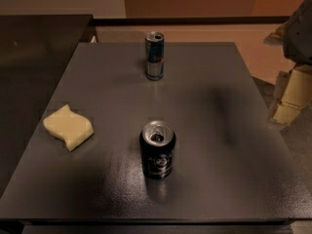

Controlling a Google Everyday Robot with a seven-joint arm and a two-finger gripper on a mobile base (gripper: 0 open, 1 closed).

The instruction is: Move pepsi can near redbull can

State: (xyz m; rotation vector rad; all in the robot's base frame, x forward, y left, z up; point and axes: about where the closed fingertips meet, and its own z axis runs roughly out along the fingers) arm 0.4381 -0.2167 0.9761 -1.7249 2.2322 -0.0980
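Two cans stand upright on the desk, well apart. The pepsi can sits toward the near edge, about mid-width, with its opened top facing up. The redbull can is straight beyond the pepsi can, close to the far edge and nearly on the same line.

My tool is off to the right of the pepsi can, past the desk's right edge, touching nothing. I see nothing in it. It's wide open.

My read on the step: approach only, no grasp made yet. The pepsi can looks untouched, so the whole move is still to do.

Next move calls for:
- bringing the tool in from the right to the pepsi can
- a wide opening, since its body is fatter than the redbull can's
- gripping around mid-height
- carrying it straight away from the near edge and setting it down just beside the redbull can, not against it. That can is slim and tall and likely tips at a nudge.

A yellow sponge lies left of the pepsi can, well apart and off the path. A dark counter stands further left of the pepsi can, past the desk. Nothing sits between the two cans.
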